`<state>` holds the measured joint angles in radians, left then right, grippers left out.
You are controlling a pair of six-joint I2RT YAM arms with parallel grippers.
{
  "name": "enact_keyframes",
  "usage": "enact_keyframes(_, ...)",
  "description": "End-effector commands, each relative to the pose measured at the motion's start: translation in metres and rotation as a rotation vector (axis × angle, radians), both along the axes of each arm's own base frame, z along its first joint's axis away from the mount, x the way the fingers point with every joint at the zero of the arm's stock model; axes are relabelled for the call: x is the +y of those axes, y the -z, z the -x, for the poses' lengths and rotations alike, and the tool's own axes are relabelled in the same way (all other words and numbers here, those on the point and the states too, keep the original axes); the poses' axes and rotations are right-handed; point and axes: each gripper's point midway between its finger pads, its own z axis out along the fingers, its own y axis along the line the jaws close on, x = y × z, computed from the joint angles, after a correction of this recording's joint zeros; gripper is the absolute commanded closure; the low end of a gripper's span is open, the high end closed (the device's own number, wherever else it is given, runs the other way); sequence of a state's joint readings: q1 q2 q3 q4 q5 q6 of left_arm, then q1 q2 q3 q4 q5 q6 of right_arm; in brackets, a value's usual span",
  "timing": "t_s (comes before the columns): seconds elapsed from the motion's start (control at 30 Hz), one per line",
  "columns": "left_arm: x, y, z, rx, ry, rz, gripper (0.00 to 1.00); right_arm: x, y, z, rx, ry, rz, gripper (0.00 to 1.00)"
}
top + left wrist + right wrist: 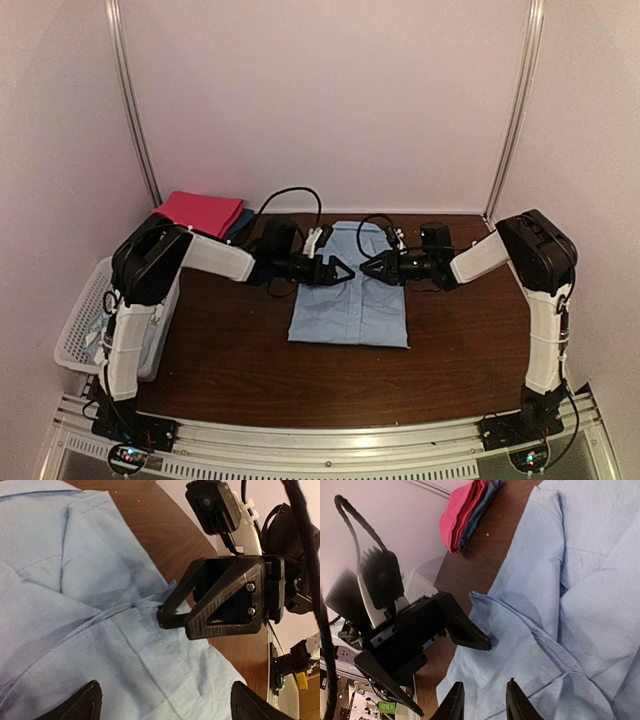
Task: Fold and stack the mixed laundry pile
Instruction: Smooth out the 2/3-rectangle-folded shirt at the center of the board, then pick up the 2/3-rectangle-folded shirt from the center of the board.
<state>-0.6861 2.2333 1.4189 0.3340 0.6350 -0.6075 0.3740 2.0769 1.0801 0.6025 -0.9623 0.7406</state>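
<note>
Lying beneath right end effector (365, 268), blue shirt (350, 312)

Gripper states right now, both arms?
Left gripper: open, empty, over the light blue shirt.
Right gripper: jaws part-closed at a shirt fold; grip cannot be told.

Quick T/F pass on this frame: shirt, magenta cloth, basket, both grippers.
1. The light blue shirt lies mid-table. True.
2. The magenta cloth lies on the shirt. False: it sits at the back left of the table, on a dark blue cloth.
3. The left gripper is open. True.
4. The right gripper hangs over bare wood. False: its tips are over the shirt.
5. The white basket stands at the table's right edge. False: it stands at the left edge.
</note>
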Motion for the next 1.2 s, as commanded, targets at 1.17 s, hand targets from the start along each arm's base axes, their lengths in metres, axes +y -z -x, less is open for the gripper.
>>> enact_keyframes(1.17, 0.088, -0.038, 0.164, -1.061, 0.086, -0.767, 0.08, 0.017, 0.004, 0.070, -0.092, -0.210, 0.413, 0.76)
